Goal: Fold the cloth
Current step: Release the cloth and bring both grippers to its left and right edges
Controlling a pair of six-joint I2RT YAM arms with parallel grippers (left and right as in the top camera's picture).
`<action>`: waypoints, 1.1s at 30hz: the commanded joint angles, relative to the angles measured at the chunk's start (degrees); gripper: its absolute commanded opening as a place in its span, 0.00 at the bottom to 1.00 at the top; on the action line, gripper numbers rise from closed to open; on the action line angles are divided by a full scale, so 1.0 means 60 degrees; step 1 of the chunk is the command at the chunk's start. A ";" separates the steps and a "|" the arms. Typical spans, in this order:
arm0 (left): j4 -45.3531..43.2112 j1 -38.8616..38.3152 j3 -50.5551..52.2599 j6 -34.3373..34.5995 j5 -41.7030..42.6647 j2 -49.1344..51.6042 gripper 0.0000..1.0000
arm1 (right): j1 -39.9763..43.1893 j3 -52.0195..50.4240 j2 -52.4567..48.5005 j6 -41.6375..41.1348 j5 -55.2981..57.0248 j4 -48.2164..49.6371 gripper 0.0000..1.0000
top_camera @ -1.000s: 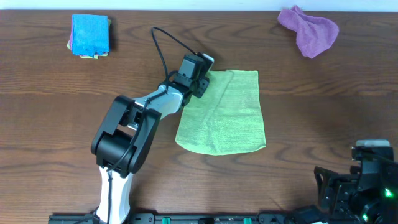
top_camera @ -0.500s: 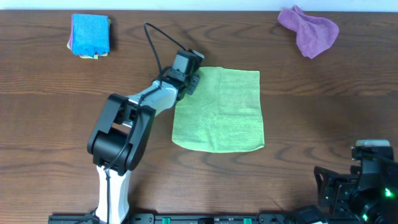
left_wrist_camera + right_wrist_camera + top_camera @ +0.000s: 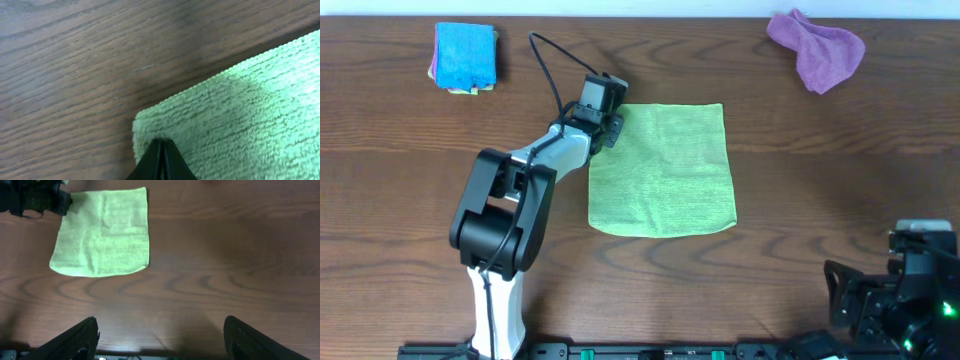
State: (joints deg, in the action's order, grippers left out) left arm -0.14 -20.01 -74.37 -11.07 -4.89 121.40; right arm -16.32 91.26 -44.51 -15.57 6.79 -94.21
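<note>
The lime-green cloth (image 3: 662,170) lies flat and unfolded on the surface (image 3: 820,200). The left tool (image 3: 161,152) pinches its far left corner. It is dragging the cloth a little to the left; next, let go of that corner. The left wrist view shows the pinch most closely. The right tool (image 3: 160,342) gapes wide, empty.

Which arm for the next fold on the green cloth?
Left, likely: the left gripper pinches the far-left corner of the cloth; the right gripper hangs open at the front edge of the table, away from it.

Dark brown wood-grain table (image 3: 840,170) filling every view, even overhead light, faint sheen across the surface
</note>
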 commanded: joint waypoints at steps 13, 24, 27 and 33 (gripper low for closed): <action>0.3701 0.0102 -0.0007 0.0248 -0.0667 -0.4350 0.05 | -0.0036 -0.0863 -0.0007 0.0448 0.1377 0.0812 0.90; 0.8564 0.2350 0.0284 0.1249 0.4076 -0.5526 0.06 | 0.0415 -0.4430 -0.0011 0.1147 0.0386 0.3778 0.86; 0.8444 0.2980 0.0878 0.1038 0.5515 -0.6674 0.06 | 0.1421 -0.4696 -0.0011 0.1268 -0.0787 0.4346 0.86; 0.8291 0.3829 0.2812 0.0962 0.6349 -0.9519 0.06 | 0.4171 -0.7056 -0.0310 0.1676 -0.5606 0.6280 0.80</action>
State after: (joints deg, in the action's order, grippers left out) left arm 49.45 1.83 -61.19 -4.54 28.60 67.77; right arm 4.51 53.45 -45.04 -7.22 -10.63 -57.76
